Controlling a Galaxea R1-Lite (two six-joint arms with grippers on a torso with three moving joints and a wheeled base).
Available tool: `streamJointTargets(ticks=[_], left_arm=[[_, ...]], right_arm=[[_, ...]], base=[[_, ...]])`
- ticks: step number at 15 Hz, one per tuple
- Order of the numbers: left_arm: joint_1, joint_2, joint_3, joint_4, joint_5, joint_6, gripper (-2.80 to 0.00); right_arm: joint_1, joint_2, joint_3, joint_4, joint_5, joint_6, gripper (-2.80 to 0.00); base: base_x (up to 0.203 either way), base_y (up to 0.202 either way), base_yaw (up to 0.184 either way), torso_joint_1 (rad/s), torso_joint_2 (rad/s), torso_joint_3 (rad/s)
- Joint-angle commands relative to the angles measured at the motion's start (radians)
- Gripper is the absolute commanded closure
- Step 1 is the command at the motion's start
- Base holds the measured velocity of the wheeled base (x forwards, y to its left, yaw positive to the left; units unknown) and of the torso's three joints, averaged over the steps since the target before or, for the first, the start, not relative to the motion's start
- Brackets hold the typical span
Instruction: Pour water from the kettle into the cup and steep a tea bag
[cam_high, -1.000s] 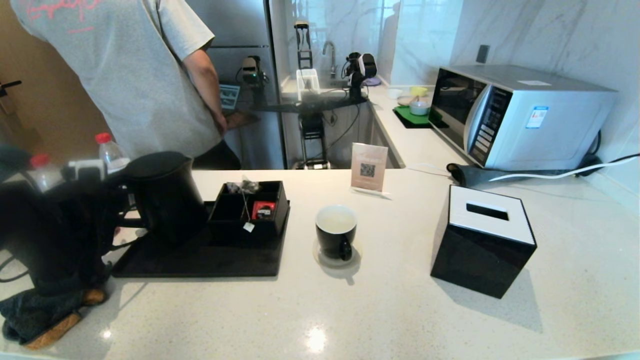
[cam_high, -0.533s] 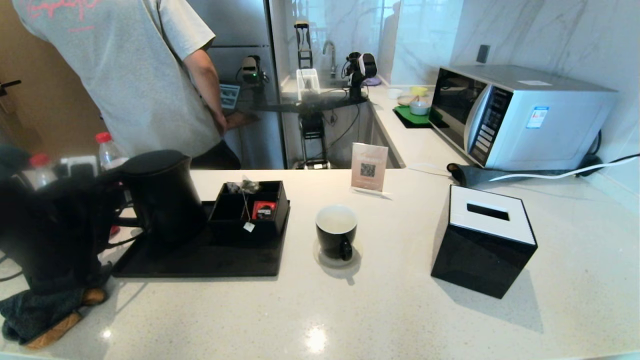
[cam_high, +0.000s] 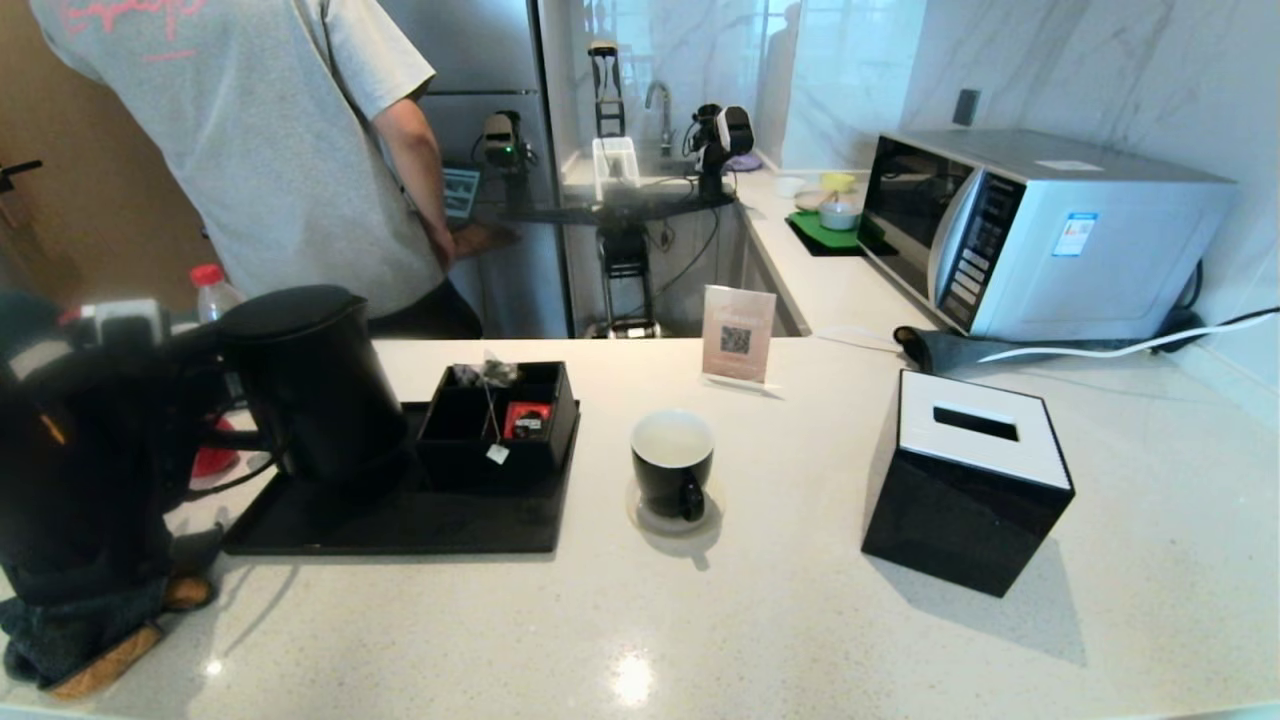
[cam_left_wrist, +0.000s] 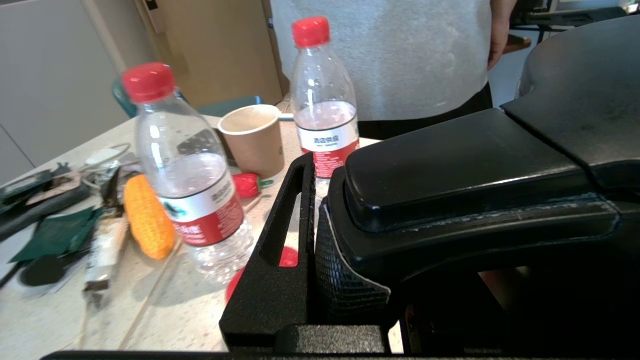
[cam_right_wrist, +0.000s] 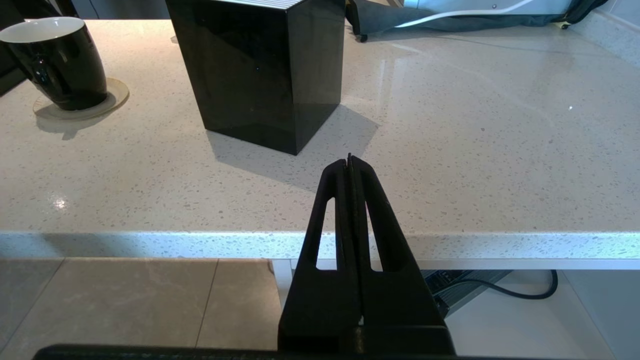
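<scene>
The matte black kettle (cam_high: 312, 388) hangs over the left end of the black tray (cam_high: 400, 520), tilted slightly. My left gripper (cam_high: 210, 400) is shut on its loop handle (cam_left_wrist: 450, 190); one finger (cam_left_wrist: 280, 240) shows beside the handle and the other is hidden behind it. The black cup (cam_high: 673, 465) stands on a coaster mid-counter, with nothing inside it. The tea bag (cam_high: 487, 374) lies in the black organizer (cam_high: 470, 425), its string running down to the tag (cam_high: 497, 454). My right gripper (cam_right_wrist: 350, 161) is shut and empty, parked below the counter's front edge.
A black tissue box (cam_high: 965, 480) stands right of the cup. A red packet (cam_high: 527, 420) sits in the organizer. A QR sign (cam_high: 738, 335), a microwave (cam_high: 1040, 230) and a person (cam_high: 260, 150) are behind. Two bottles (cam_left_wrist: 185, 170) (cam_left_wrist: 322, 100) and a paper cup (cam_left_wrist: 252, 137) stand left of the kettle.
My left gripper has carried the kettle to the left and slightly upward over the tray. The cup, the tea bag and the right arm have not moved.
</scene>
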Motion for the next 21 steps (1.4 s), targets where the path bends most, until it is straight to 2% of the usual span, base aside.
streamJointTargets(ticks=[1,8,11,21], left_arm=[[0.001,-0.08,0.051,-0.049,0.002,-0.002,0.0],[-0.001,-0.263,0.219,-0.049,0.001,-0.012,0.0],[-0.027,-0.356,0.302,-0.049,-0.001,-0.011,0.0],[-0.245,-0.618,0.546,-0.049,-0.004,-0.009,0.0]], right_arm=[[0.0,0.001,0.0,0.0,0.0,0.0,0.0],[0.0,0.001,0.0,0.0,0.0,0.0,0.0],[0.0,0.001,0.0,0.0,-0.001,0.0,0.0],[0.0,0.001,0.0,0.0,0.0,0.001,0.0]], base=[[0.0,0.0,0.0,0.0,0.0,0.0],[0.0,0.0,0.0,0.0,0.0,0.0],[0.0,0.0,0.0,0.0,0.0,0.0],[0.0,0.0,0.0,0.0,0.0,0.0]])
